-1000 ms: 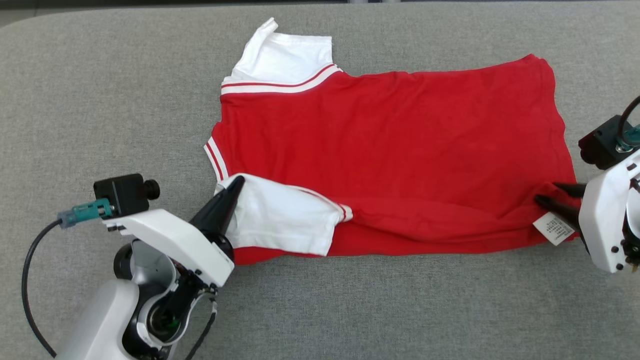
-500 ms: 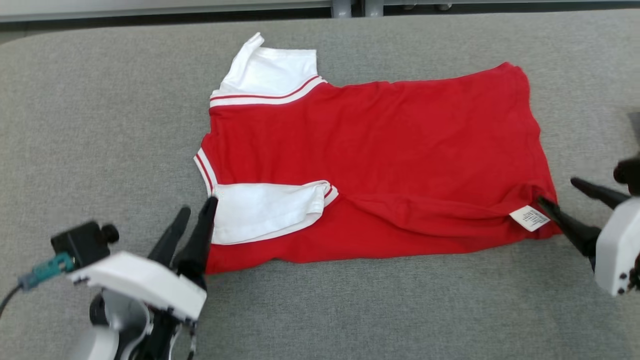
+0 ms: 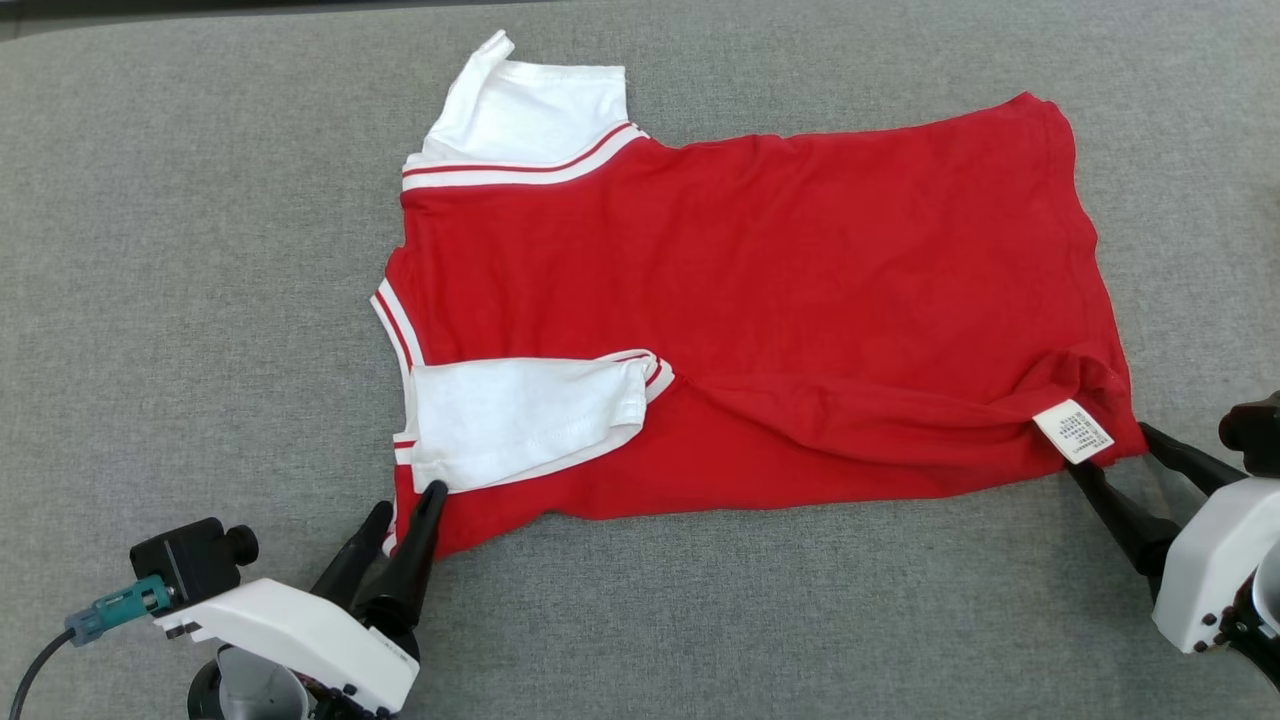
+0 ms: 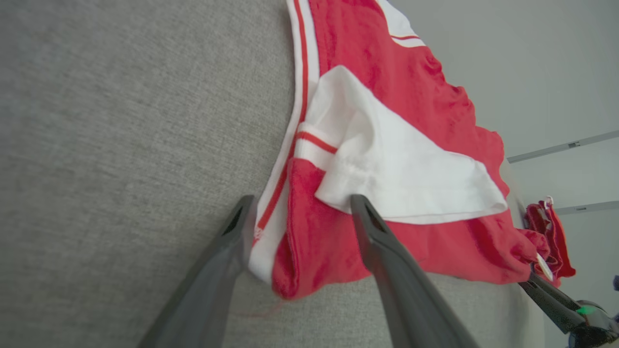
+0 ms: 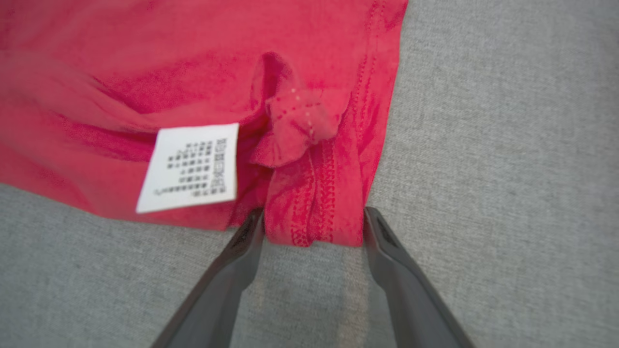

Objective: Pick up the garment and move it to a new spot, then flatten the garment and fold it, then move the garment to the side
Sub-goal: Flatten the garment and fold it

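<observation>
The shirt [image 3: 760, 300] lies spread on the grey desk [image 3: 180, 250], its long axis running left to right and its near edge folded over. The left tool [image 3: 408, 500] gapes wide at the near collar-end corner. The right tool [image 3: 1110, 452] gapes wide at the near hem corner beside the label [image 3: 1073, 428]. Neither grips anything. Each arm is nearest its own end.

One garment [image 3: 760, 300], one care label [image 3: 1073, 430], two tools: left tool [image 3: 409, 498], right tool [image 3: 1110, 450].
</observation>
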Controlling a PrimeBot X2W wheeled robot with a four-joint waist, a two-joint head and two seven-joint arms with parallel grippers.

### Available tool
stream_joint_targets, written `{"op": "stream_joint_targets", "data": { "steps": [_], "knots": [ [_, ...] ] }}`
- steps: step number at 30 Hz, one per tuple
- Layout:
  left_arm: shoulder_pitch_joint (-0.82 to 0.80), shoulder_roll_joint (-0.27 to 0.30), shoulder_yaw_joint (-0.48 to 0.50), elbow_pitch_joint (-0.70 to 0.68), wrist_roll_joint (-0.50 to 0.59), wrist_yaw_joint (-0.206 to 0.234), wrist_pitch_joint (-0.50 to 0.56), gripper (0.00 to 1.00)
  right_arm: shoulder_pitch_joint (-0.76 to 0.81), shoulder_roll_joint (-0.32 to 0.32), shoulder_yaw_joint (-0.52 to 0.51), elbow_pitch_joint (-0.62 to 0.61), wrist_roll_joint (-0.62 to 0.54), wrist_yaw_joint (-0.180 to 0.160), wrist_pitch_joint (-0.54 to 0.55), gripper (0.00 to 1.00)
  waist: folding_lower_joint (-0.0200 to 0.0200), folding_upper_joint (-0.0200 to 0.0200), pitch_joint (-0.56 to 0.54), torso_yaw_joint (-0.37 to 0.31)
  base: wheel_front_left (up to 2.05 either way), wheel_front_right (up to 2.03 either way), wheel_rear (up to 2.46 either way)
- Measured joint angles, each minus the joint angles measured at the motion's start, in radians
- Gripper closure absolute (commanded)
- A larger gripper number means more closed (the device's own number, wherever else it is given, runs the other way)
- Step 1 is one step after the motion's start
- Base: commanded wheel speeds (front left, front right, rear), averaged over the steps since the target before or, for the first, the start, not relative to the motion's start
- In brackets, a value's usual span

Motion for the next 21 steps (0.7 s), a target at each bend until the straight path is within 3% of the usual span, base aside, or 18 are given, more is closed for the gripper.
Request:
{"op": "stream_joint_targets", "data": {
  "steps": [7,8,10,11,12,17,18,19,21],
  "knots": [
    [-0.014,0.0,-0.016,0.01,-0.007,-0.024,0.018,0.0,-0.013,0.031,-0.013,0.014,-0.007,0.0,-0.006,0.0,0.0,0.0,-0.002,0.009,0.0,0.0,0.0],
    [-0.018,-0.002,-0.022,0.012,-0.014,-0.03,0.026,0.1,-0.014,0.032,-0.013,0.014,-0.007,0.0,-0.006,0.0,0.0,0.0,-0.003,0.01,0.0,0.0,0.0],
    [-0.028,-0.006,-0.036,0.016,-0.022,-0.046,0.042,0.59,-0.018,0.034,-0.014,0.014,-0.008,0.0,-0.006,0.0,0.0,0.0,-0.005,0.011,0.0,0.0,0.0],
    [-0.031,-0.008,-0.04,0.021,-0.027,-0.054,0.048,0.73,-0.02,0.035,-0.013,0.014,-0.008,0.0,-0.006,0.0,0.0,0.0,-0.005,0.011,0.0,0.0,0.0],
    [-0.037,-0.008,-0.049,0.035,-0.034,-0.063,0.058,0.97,-0.022,0.035,-0.011,0.014,-0.007,0.0,-0.006,0.0,0.0,0.0,-0.005,0.011,0.0,0.0,0.0],
    [-0.064,-0.007,-0.051,0.066,-0.041,-0.087,0.064,1.0,-0.022,0.036,-0.007,0.014,0.006,0.0,-0.004,0.02,0.0,0.0,-0.004,0.008,0.0,0.0,0.0],
    [-0.067,-0.004,-0.052,0.07,-0.044,-0.093,0.069,1.0,-0.022,0.036,-0.007,0.014,0.006,0.0,-0.004,0.15,0.0,0.0,-0.004,0.007,0.0,0.0,0.0],
    [-0.07,-0.002,-0.051,0.075,-0.045,-0.097,0.069,1.0,-0.022,0.036,-0.007,0.015,0.008,0.0,-0.004,0.22,0.0,0.0,-0.004,0.006,0.0,0.0,0.0],
    [-0.072,0.001,-0.051,0.085,-0.051,-0.106,0.077,1.0,-0.023,0.035,-0.007,0.02,0.013,0.0,-0.004,0.49,0.0,0.0,-0.005,0.005,0.0,0.0,0.0]
  ]
}}
